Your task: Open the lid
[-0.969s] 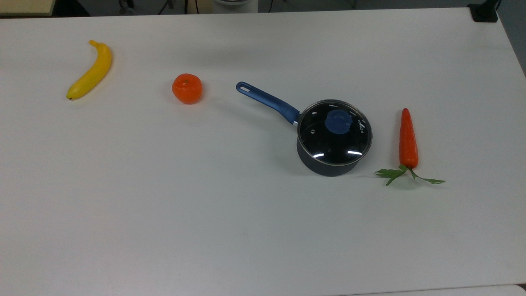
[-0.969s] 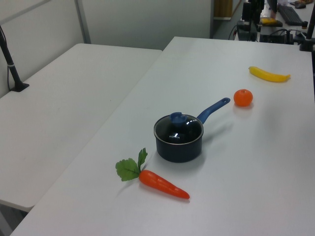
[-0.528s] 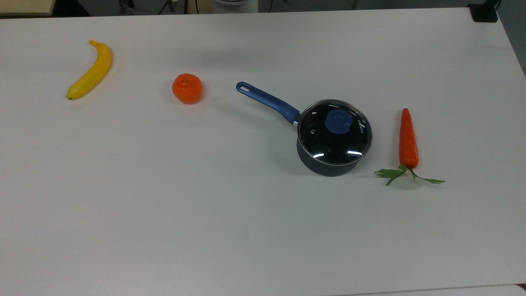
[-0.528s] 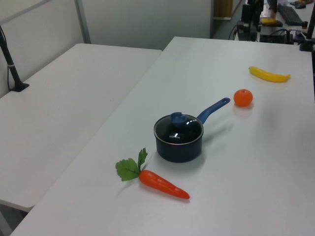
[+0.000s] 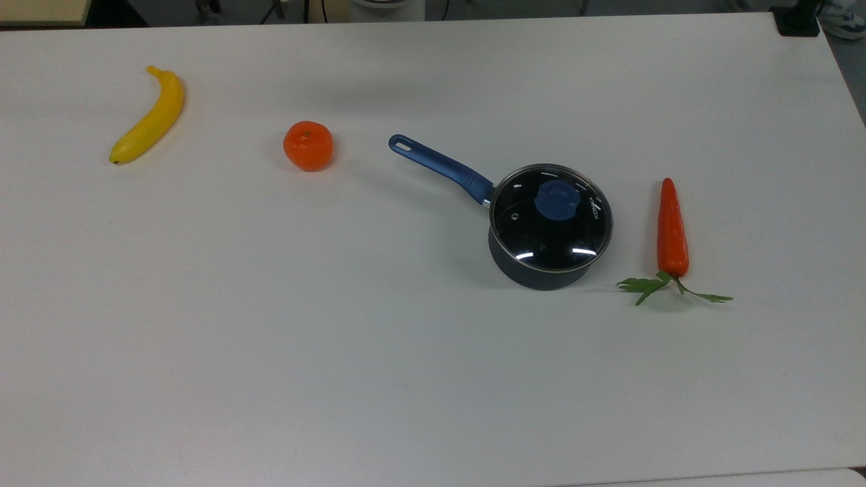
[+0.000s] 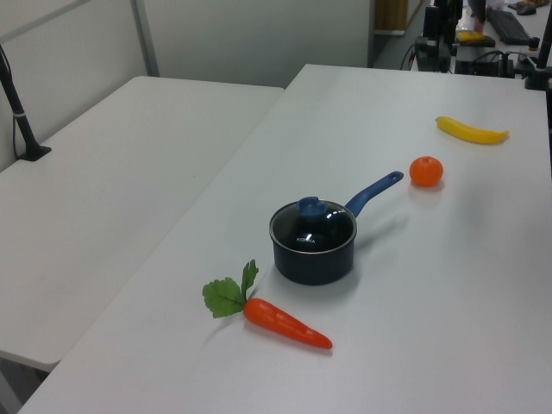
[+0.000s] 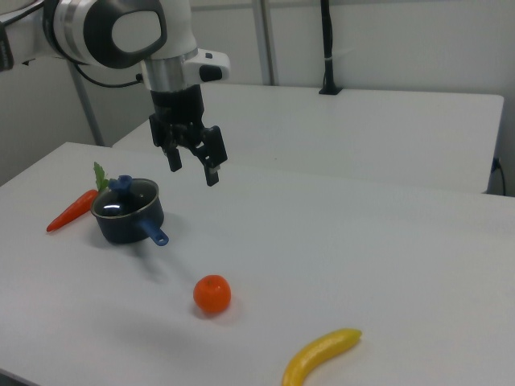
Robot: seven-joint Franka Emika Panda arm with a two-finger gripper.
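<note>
On the white counter [image 5: 433, 379], going left to right across the top view, a yellow banana [image 5: 148, 116] lies at about 10 o'clock. An orange [image 5: 308, 145] sits nearer the middle. Next is the dark saucepan [image 5: 538, 270], whose long blue handle [image 5: 440, 166] points toward 10 o'clock. At about 3 o'clock lies a carrot [image 5: 672, 230], its green leaves [image 5: 666, 289] toward the near edge.

The lid [image 5: 551, 218] rests flat on the saucepan's rim, closing it. It is clear glass with a metal rim, a blue centre knob [image 5: 557, 200] and a small vent hole [image 5: 515, 217] at the knob's 8 o'clock.

Seen from the right view, the gripper [image 7: 193, 165] hangs in the air with nothing in it, its two fingers [image 7: 212, 163] spread wide apart. It appears above the counter at about 1 o'clock from the saucepan [image 7: 128, 217], apart from the lid [image 7: 124, 199].
</note>
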